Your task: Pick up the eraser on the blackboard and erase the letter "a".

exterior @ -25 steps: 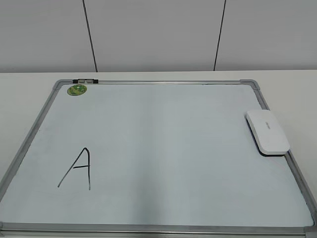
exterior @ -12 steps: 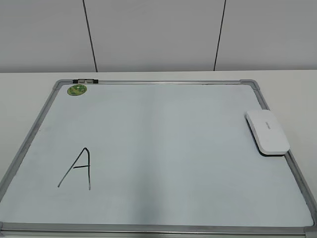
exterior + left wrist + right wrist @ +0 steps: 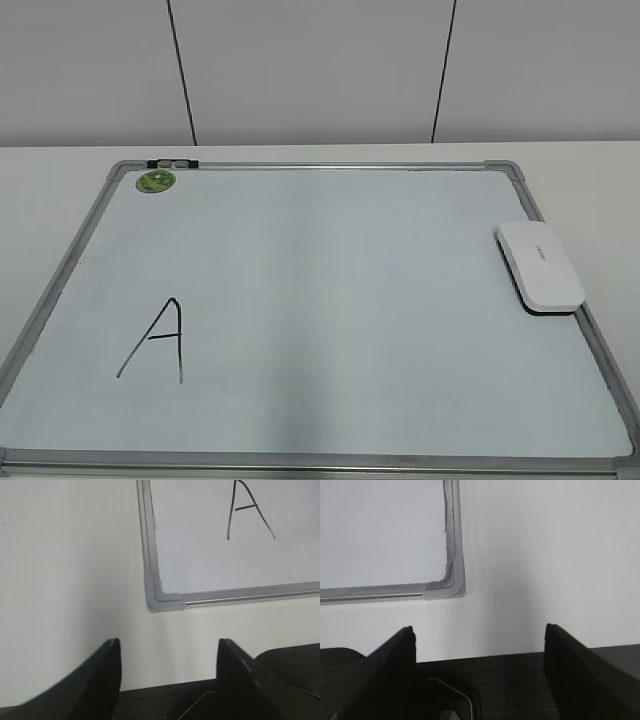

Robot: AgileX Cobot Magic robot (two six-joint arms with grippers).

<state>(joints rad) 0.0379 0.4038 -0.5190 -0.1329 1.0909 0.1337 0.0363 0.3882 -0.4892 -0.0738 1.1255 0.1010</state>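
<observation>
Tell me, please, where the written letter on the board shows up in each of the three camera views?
Exterior view: the letter sits at lower left of the blackboard.
Left wrist view: top right, seen from the same side and partly cropped.
Right wrist view: not in it.
Shared landmark: the board's silver frame, whose near corner caps show in both wrist views.

The blackboard [image 3: 330, 310] lies flat on the white table [image 3: 50, 175], its broad middle bare and open to my reach from above. Only the eraser [image 3: 540, 265] at its right edge, touching the frame, and a green sticker [image 3: 156, 181] by the far left corner sit on it. My left gripper [image 3: 167, 652] and right gripper [image 3: 480, 640], jaws spread, hang over bare table just off the near corners.
</observation>
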